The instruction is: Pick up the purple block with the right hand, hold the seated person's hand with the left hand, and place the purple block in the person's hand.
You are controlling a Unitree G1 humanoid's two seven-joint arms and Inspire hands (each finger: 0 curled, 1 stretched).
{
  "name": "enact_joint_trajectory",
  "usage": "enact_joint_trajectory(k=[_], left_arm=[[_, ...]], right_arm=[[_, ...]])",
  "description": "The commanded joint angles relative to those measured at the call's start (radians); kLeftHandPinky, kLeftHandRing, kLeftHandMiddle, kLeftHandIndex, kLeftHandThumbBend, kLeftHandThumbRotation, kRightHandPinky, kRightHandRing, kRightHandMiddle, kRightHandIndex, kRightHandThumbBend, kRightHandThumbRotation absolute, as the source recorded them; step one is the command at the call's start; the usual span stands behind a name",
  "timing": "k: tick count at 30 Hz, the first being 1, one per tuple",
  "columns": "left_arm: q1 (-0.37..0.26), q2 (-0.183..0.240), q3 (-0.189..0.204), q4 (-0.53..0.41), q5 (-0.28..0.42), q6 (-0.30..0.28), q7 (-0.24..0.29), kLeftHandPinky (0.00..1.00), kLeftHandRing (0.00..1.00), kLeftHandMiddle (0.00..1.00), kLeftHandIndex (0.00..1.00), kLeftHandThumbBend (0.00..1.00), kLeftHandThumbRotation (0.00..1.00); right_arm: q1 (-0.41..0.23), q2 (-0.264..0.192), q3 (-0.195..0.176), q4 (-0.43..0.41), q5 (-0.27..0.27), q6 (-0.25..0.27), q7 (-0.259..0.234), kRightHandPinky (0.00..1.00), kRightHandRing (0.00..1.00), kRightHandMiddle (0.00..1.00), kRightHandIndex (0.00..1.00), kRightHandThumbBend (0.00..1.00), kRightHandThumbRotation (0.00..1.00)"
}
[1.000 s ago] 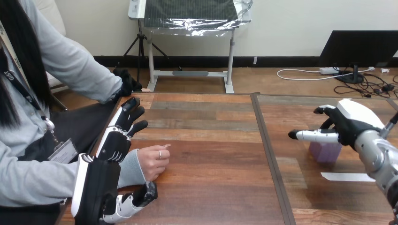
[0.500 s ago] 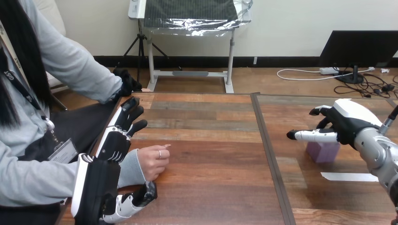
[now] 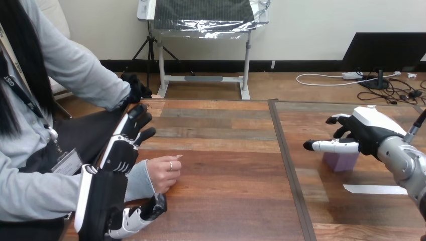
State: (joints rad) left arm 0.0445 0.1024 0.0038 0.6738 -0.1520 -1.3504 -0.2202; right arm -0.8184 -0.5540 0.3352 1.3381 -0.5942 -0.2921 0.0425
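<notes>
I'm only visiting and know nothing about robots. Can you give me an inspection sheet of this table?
Surface: wooden table, two panels with a dark seam between.
Job's things: purple block stands on the table under the right hand; the person's hand rests curled on the table.
Clutter: white strip lies flat near the block.
Hands: left hand open beside the person's wrist; right hand open over the block, contact unclear.
Cables: nothing seen on the table.
Surroundings: a person sits at the table's left side.
</notes>
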Motion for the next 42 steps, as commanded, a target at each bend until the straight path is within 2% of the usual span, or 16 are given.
enact_joint_trajectory(k=[1,10,22,34,37,42], left_arm=[[-0.055,-0.002,-0.007,-0.016,-0.006,-0.027,-0.005,0.85,0.92,0.94,0.92,1.0,0.71],[-0.057,-0.001,-0.007,-0.022,-0.006,-0.019,-0.007,0.85,0.91,0.93,0.91,1.0,0.71],[-0.068,0.0,0.003,-0.016,0.001,-0.02,-0.004,0.85,0.91,0.93,0.9,1.0,0.71],[-0.084,-0.004,0.004,-0.003,-0.003,-0.023,-0.005,0.85,0.91,0.93,0.9,1.0,0.71],[-0.087,-0.004,0.003,-0.001,-0.005,-0.022,-0.006,0.84,0.9,0.93,0.9,1.0,0.71],[-0.093,-0.004,-0.001,0.001,-0.012,-0.021,-0.009,0.84,0.9,0.93,0.9,1.0,0.71]], right_arm=[[0.013,0.02,0.012,-0.008,0.007,-0.034,0.037,0.65,0.71,0.76,0.89,0.81,0.74],[0.004,-0.001,0.016,-0.03,0.009,-0.09,0.066,0.65,0.72,0.77,0.87,0.8,0.77],[-0.007,-0.031,0.008,-0.066,0.021,-0.144,0.12,0.61,0.67,0.71,0.84,0.77,0.77],[-0.01,-0.064,-0.005,-0.118,0.041,-0.193,0.187,0.57,0.63,0.66,0.79,0.79,0.77],[-0.01,-0.072,-0.006,-0.133,0.046,-0.195,0.211,0.58,0.63,0.67,0.79,0.79,0.78],[-0.006,-0.083,0.0,-0.159,0.043,-0.189,0.233,0.64,0.69,0.73,0.81,0.8,0.8]])
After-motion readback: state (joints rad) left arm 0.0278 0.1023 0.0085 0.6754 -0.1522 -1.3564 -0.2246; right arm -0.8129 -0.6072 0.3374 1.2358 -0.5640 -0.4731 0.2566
